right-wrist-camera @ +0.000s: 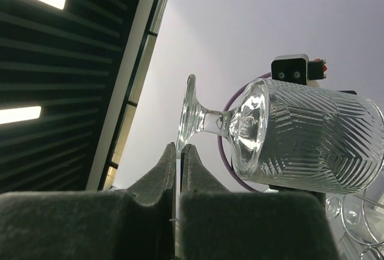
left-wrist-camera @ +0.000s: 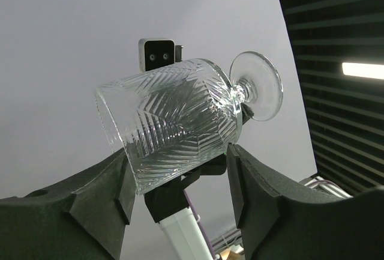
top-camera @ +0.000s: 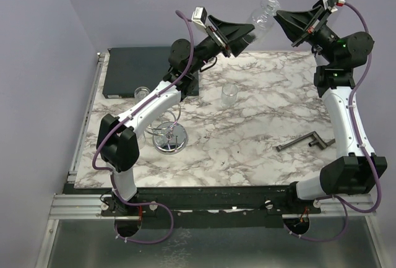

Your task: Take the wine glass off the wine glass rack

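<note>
1. Clearly, the wine glass (top-camera: 263, 13) is already off the wine glass rack (top-camera: 168, 133). It lies on its side high in the air between both arms, well apart from the rack, which stands on the worktop (top-camera: 247, 150) near the left arm
2. The right tool (right-wrist-camera: 178, 149) is almost closed and pinches the edge of the glass foot; the bowl points toward the left arm
3. The left tool (left-wrist-camera: 178, 155) has its fingers spread wide on both sides of the bowl. I cannot tell whether they press on it or only stand beside it
4. In my judgement the step in hand is passing the glass between the arms. The next move calls for one firm hold before the other lets go, then a slow lowering to the worktop, foot down
5. The thin pinch on the foot edge seems weak for such a heavy cut bowl, so a tilt could make it slip
6. Hard to make out: the contact of the left fingers with the bowl, and the rack, partly hidden behind the left arm in the top view
</note>
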`<state>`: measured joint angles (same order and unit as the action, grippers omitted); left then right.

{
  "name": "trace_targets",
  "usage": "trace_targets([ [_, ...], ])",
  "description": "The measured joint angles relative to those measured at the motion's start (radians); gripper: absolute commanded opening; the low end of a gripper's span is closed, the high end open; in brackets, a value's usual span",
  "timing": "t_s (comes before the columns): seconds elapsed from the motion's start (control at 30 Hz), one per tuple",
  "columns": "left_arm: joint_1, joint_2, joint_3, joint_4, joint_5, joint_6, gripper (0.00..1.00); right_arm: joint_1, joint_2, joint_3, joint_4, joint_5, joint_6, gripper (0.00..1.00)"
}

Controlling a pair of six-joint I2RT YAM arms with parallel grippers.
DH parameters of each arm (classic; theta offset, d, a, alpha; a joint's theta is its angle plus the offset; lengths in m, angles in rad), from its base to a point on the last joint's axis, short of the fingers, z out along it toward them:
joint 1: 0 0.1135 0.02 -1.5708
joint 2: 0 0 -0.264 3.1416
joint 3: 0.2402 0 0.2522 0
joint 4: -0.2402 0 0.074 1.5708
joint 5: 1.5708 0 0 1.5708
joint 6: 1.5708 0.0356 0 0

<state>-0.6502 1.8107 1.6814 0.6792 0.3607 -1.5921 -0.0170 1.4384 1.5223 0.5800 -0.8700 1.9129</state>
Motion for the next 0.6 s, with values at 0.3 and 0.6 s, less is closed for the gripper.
trace_targets([
  [0.3,0.000,0.000,-0.001,-0.005,0.000,0.027,0.47,-0.005,-0.040,-0.073,0.000,0.054,-0.020,0.01],
  [0.6,0.002,-0.005,-0.036,-0.010,0.001,0.068,0.27,-0.018,-0.124,-0.213,-0.032,0.117,-0.085,0.01],
])
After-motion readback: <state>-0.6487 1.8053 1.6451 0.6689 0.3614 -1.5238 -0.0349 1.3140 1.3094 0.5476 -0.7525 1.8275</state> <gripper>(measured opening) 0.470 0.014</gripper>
